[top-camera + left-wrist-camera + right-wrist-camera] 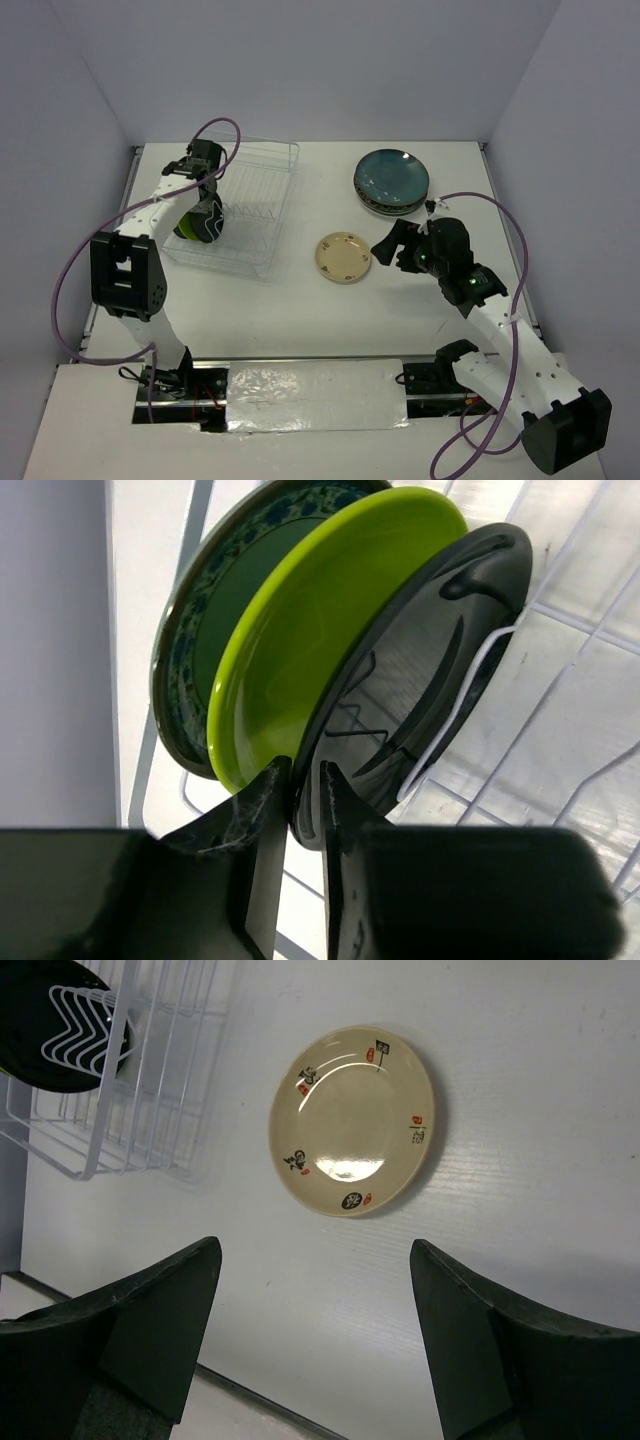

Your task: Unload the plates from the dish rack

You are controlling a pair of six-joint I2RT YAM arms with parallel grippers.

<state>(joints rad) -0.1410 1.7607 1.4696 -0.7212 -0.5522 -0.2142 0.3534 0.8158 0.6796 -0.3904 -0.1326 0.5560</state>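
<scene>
Black plate (430, 650), outermost of three standing on edge in the dish rack (262, 200) at left, sits rim-first in the left gripper (303, 770), whose jaws pinch it; the right gripper (315, 1248), well apart, hangs wide open over a flat cream plate (352, 1120).

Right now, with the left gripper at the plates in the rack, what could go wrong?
1. The left gripper pinches only the rim of the black plate; so thin a hold could let the plate pivot or slip when lifted.
2. The lime green plate stands close beside it and might be dragged or tipped.
3. A white wire tine crosses the black plate's face and could snag it.
</scene>
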